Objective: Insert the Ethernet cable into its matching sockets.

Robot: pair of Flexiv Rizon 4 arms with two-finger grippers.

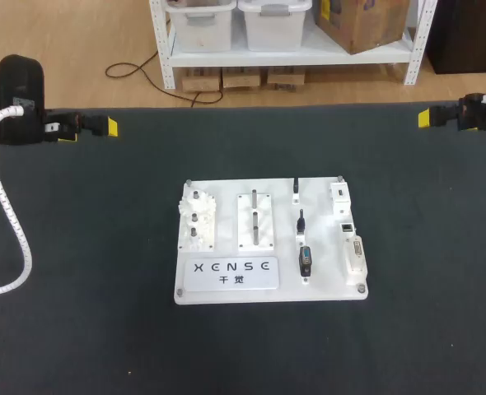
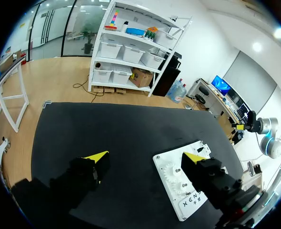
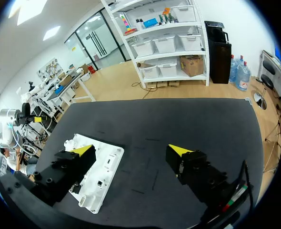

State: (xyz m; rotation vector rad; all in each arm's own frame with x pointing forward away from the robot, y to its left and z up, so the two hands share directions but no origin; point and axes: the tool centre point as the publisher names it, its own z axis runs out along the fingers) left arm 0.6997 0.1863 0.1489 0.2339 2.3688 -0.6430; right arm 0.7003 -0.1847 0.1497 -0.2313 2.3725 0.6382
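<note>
Inspecting from the near side, I am finding the white plastic board (image 1: 325, 290) lying flat on the dark, matte worktop (image 1: 103, 263). What I am taking for the Ethernet cable (image 1: 301, 220), a short black plug, is sitting in its holder beside the small square socket (image 1: 346, 225), presumably staged for pickup. Farther off, the left tool (image 2: 145, 160) and right tool (image 3: 131, 151) are hanging released and empty at the far corners, leaving the board unobstructed.

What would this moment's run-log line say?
left arm: jaws open, parked far left | right arm: jaws open, parked far right | board: centre, untouched | insertion: not started
</note>
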